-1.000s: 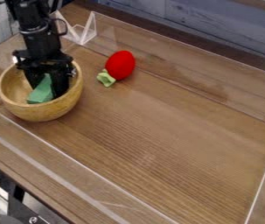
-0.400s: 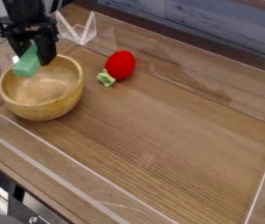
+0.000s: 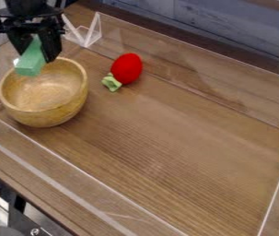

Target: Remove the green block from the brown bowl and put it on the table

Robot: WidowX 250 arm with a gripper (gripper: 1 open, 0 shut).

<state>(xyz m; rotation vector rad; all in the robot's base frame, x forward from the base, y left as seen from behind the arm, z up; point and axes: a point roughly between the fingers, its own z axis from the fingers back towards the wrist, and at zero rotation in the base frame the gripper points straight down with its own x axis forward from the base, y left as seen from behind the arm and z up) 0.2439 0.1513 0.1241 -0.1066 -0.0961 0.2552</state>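
The gripper (image 3: pixel 32 57) is clamped on the green block (image 3: pixel 31 63), holding it clear above the brown bowl (image 3: pixel 40 96) at about the bowl's eleven o'clock rim (high enough, I judge, to pass over the wall). The bowl looks empty. A toy strawberry (image 3: pixel 124 69) lies at the bowl's two o'clock, apart from it. The wooden table (image 3: pixel 179 138) has clear plastic edging (image 3: pixel 55 189); a grey wall (image 3: pixel 227 23) stands behind.
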